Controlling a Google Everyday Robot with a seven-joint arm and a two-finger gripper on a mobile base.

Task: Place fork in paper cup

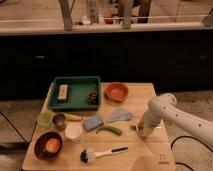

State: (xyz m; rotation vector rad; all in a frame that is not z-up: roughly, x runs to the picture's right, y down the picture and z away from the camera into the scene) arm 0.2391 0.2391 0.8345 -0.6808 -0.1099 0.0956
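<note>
Wooden table, gripper over right side

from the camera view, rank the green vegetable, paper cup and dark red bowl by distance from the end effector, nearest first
The end effector is low over the table, on the picture's right side.
1. green vegetable, mid-table, beside it
2. paper cup, further across
3. dark red bowl, far front corner
</note>
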